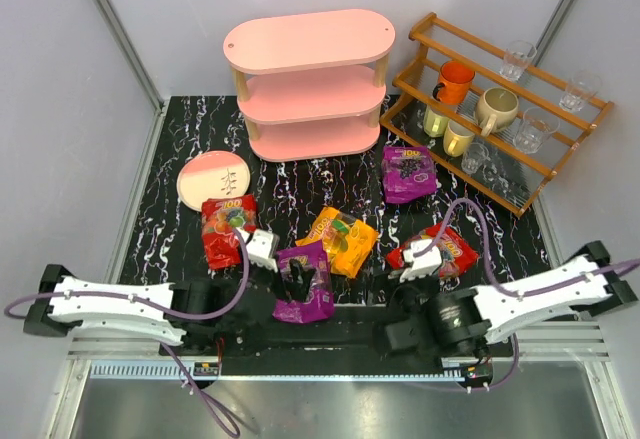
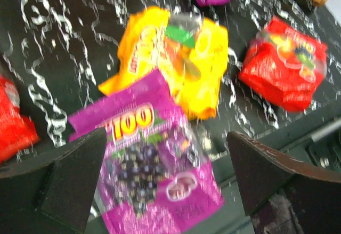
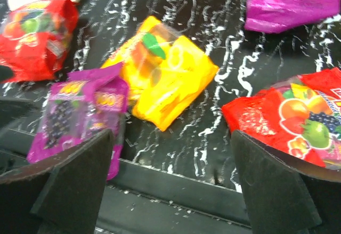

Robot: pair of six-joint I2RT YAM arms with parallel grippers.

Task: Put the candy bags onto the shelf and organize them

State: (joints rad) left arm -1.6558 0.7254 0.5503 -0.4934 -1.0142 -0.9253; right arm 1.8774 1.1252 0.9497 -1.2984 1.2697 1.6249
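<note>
Meanwhile left and right jaws gape empty, near purple bag [image 1: 303, 284] overlapping the table's [image 1: 170, 229] front edge.

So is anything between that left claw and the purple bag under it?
Nothing visible: the left gripper hangs open over the near purple bag; the orange bag lies against its far edge.

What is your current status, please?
Left gripper open, right gripper open, nothing held. All candy bags on table, none on shelf. Near purple bag overlaps orange bag.
</note>
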